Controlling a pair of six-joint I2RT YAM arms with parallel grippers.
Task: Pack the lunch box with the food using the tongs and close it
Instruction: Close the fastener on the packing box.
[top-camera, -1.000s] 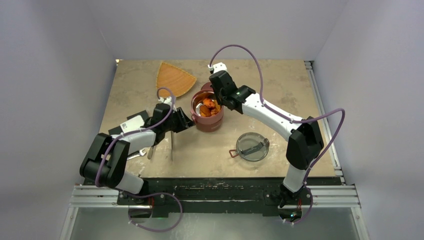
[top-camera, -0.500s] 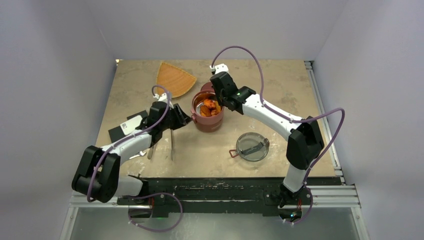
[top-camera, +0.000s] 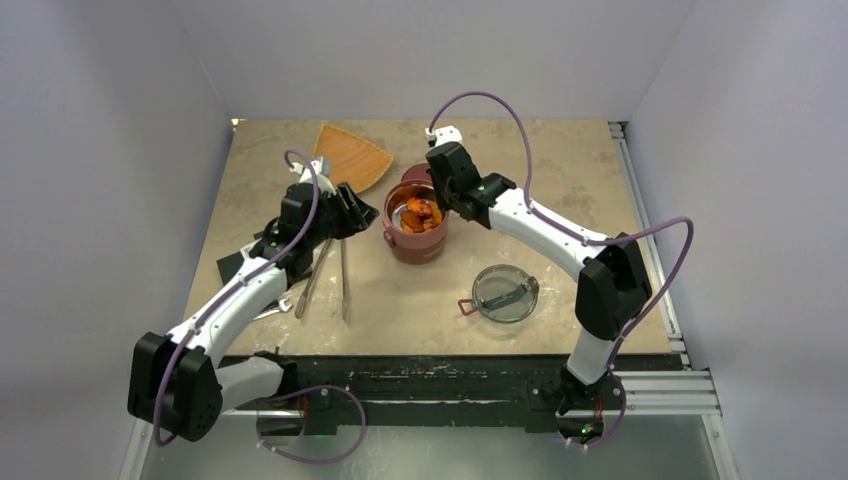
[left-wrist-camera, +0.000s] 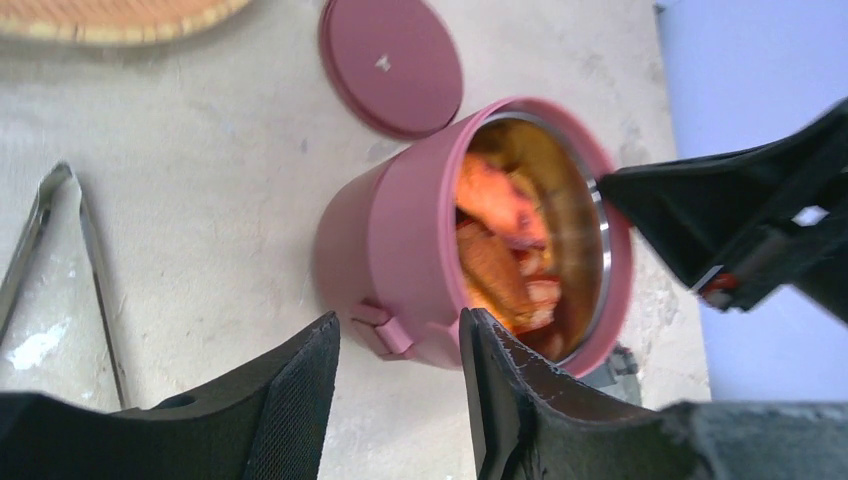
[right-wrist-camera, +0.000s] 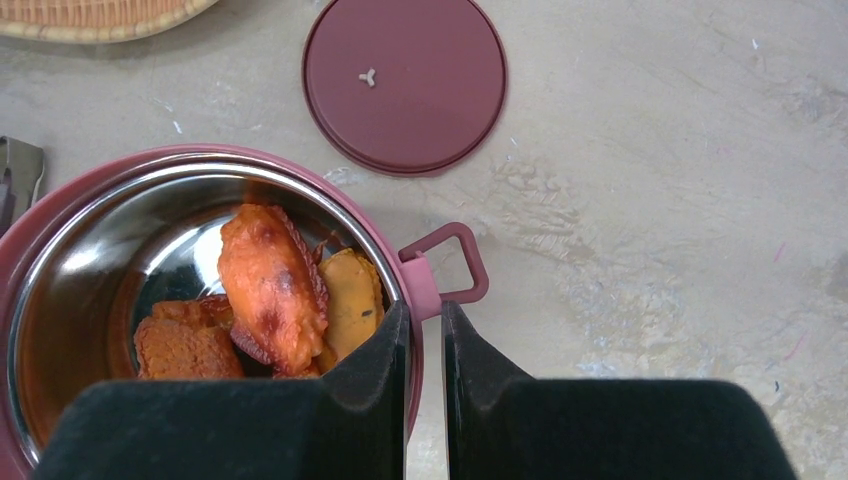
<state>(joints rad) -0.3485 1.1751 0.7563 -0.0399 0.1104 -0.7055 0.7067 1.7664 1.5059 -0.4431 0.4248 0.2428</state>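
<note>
The dark-red lunch box (top-camera: 415, 245) (right-wrist-camera: 100, 175) (left-wrist-camera: 400, 240) stands uncovered mid-table. Orange and brown food (top-camera: 420, 213) (right-wrist-camera: 270, 285) (left-wrist-camera: 495, 240) fills its steel bowl. My right gripper (top-camera: 437, 207) (right-wrist-camera: 425, 310) is shut on the box's right rim, beside a loop handle (right-wrist-camera: 450, 265), with one finger inside and one outside. Just left of the box, my left gripper (top-camera: 365, 213) (left-wrist-camera: 400, 400) is open and empty, its jaws pointing at the side latch (left-wrist-camera: 385, 330). The tongs (top-camera: 344, 285) (left-wrist-camera: 50, 190) lie flat on the table, near of the left gripper.
A flat dark-red disc lid (right-wrist-camera: 405, 85) (left-wrist-camera: 392, 60) lies just behind the box. The smoky clear lid (top-camera: 505, 292) rests at the near right. An orange fan-shaped tray (top-camera: 350, 160) sits at the back. A black pad (top-camera: 232, 265) and a small wrench (top-camera: 272, 308) lie at the left.
My left arm has stretched out and its gripper has moved toward the far side, along the box's left flank, while its jaws spread wider. The right gripper has stayed on the rim.
</note>
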